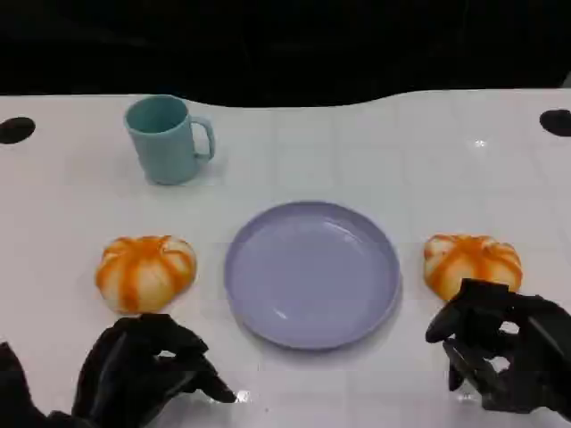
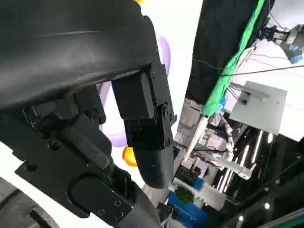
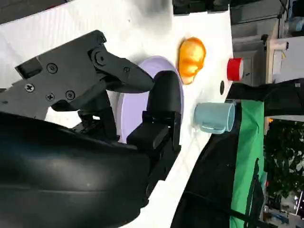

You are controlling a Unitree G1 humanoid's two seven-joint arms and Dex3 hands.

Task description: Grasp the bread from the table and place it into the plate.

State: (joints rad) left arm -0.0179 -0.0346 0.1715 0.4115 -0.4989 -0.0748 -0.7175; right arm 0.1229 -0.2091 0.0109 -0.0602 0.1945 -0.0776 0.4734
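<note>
Nothing is placed yet: both breads, one [image 1: 144, 272] left and one [image 1: 472, 262] right of the bare plate [image 1: 311, 272], lie on the table while the left hand [image 1: 147, 370] and right hand [image 1: 504, 352] hover empty, fingers loosely curled.

You see two matte black hands, the left hand [image 1: 147, 374] and the right hand [image 1: 504, 352], each built from blocky, angular finger segments. Close up, your left hand [image 2: 109, 128] shows a smooth rounded shell and small round screws; your right hand [image 3: 95, 137] shows cross-head screws on its flat black plates.
</note>
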